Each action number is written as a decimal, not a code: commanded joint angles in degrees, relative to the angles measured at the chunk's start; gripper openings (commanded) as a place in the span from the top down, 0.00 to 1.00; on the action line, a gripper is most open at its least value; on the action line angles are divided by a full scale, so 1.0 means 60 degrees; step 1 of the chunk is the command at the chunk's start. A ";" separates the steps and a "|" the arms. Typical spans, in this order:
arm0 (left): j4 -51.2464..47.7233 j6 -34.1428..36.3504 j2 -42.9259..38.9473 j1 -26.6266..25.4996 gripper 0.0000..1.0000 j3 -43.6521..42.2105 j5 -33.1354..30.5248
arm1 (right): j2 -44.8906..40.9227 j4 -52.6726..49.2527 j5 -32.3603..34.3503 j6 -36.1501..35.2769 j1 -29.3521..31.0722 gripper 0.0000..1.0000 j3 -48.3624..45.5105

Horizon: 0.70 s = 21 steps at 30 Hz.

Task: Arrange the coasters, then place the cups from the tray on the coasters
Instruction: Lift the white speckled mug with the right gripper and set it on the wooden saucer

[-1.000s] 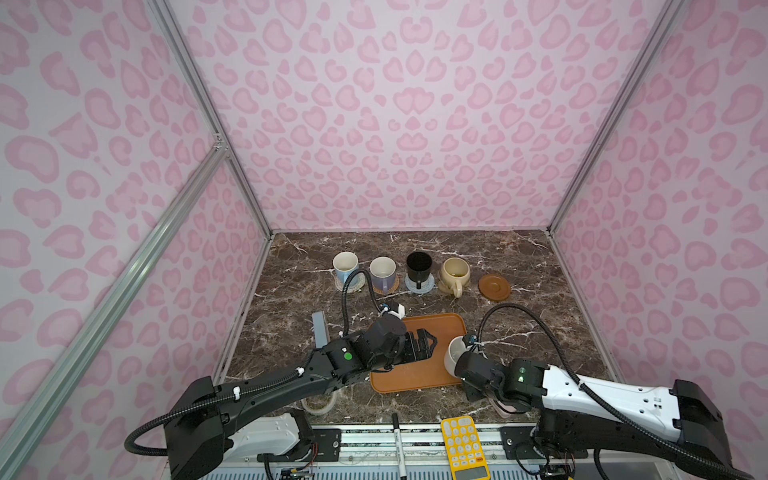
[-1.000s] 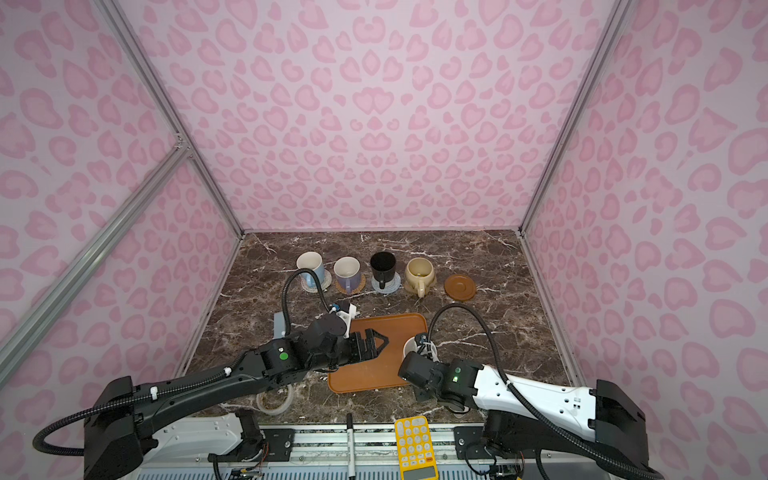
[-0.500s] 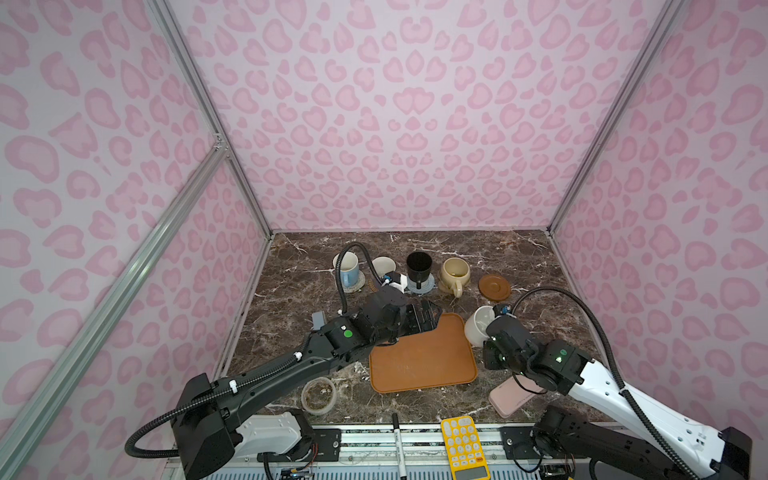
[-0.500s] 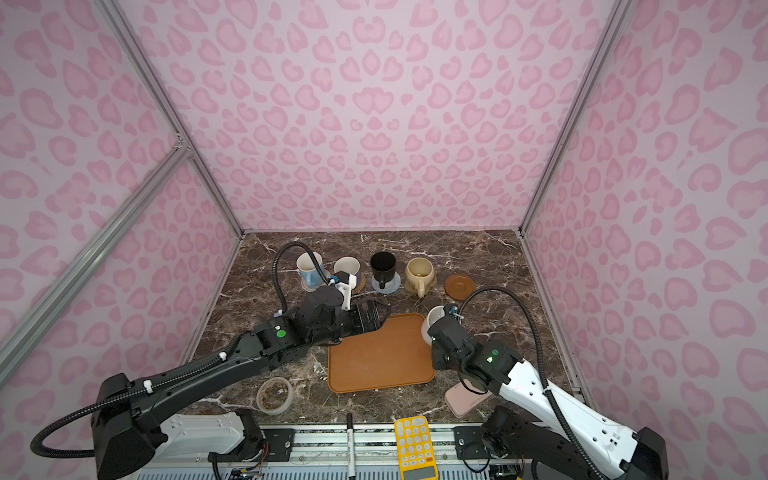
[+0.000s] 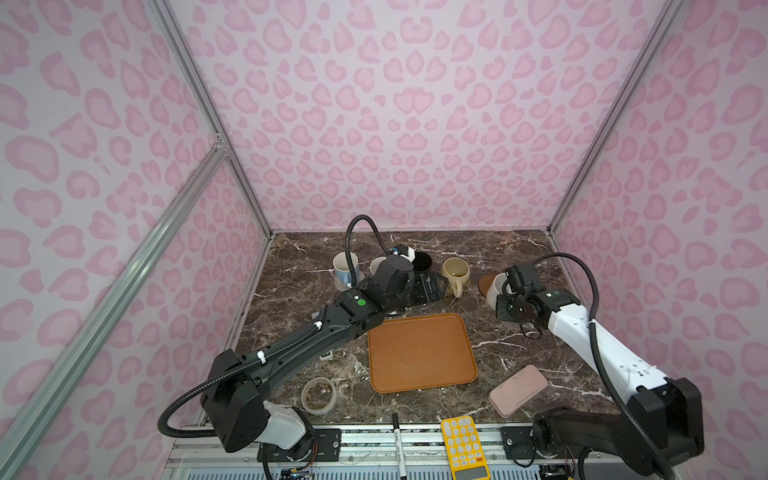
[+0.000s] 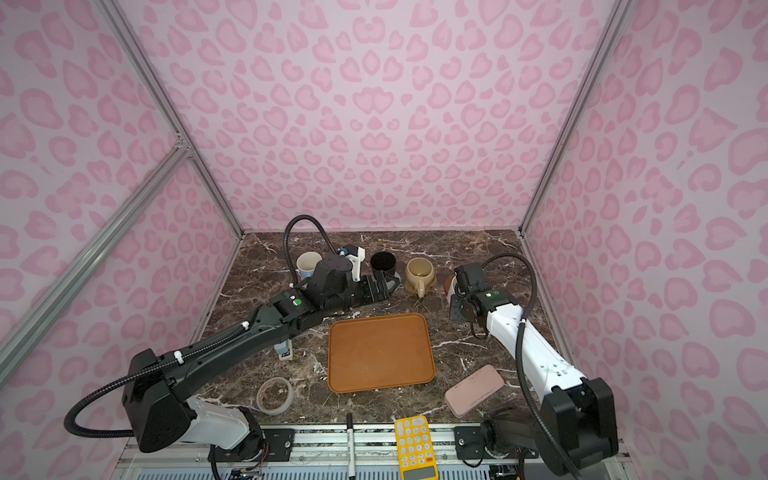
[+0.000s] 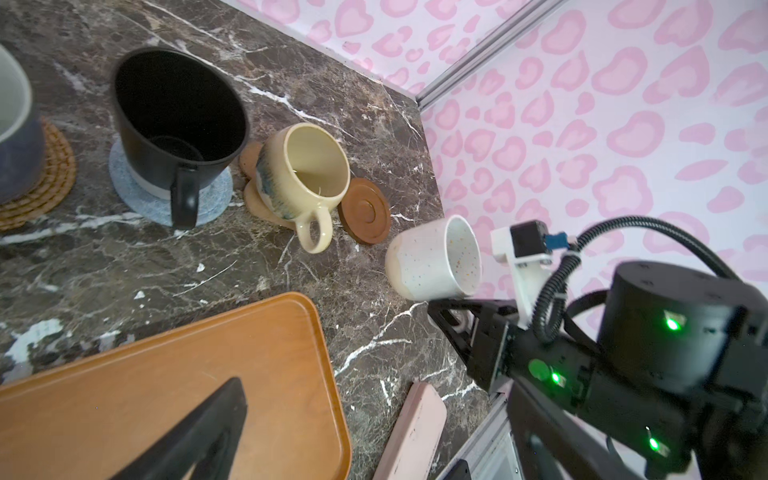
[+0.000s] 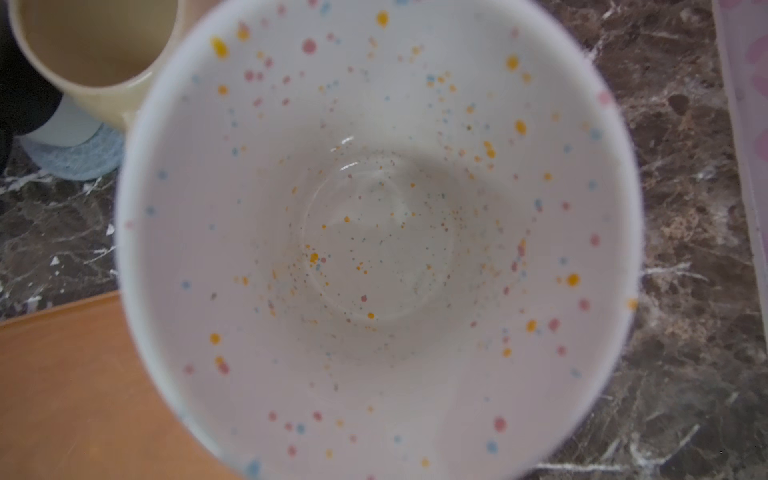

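A tape roll (image 5: 318, 395), a pink case (image 5: 518, 390), a yellow calculator (image 5: 463, 446) and a pen (image 5: 397, 440) lie along the lower edge of both top views, well apart from the row of mugs at mid-frame. The tray (image 5: 419, 353) sits at the centre of the counter (image 5: 498, 353).

In the left wrist view the black mug (image 7: 178, 124) stands on the grey-blue coaster (image 7: 137, 199). The cream-yellow mug (image 7: 303, 170) stands on the cork coaster (image 7: 257, 203), with its handle just beside the brown wooden coaster (image 7: 365, 212).

The white speckled mug (image 7: 432, 262) hangs tilted just beside that coaster, right of centre. A second ago it was at the tray's right edge. The right hand (image 7: 459, 318) is closed on it, and its arm stretches up the right side.

The left hand (image 5: 434, 286) has left the tray. It is spread wide and empty in front of the black mug, and its arm hides most of the lavender mug (image 5: 377, 265).
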 commanded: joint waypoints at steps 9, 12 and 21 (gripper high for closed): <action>0.0179 0.0324 0.1660 0.0184 0.00 0.1351 0.0507 | 0.3415 0.1176 0.0175 -0.1090 -0.0674 1.00 0.2269; 0.0179 0.0320 0.1751 0.0214 0.00 0.1283 0.0530 | 0.3936 0.1077 0.0362 -0.1195 -0.0707 1.00 0.2625; 0.0162 0.0405 0.1668 0.0282 0.00 0.1047 0.0513 | 0.4505 0.1466 0.0283 -0.1346 -0.0766 1.00 0.2443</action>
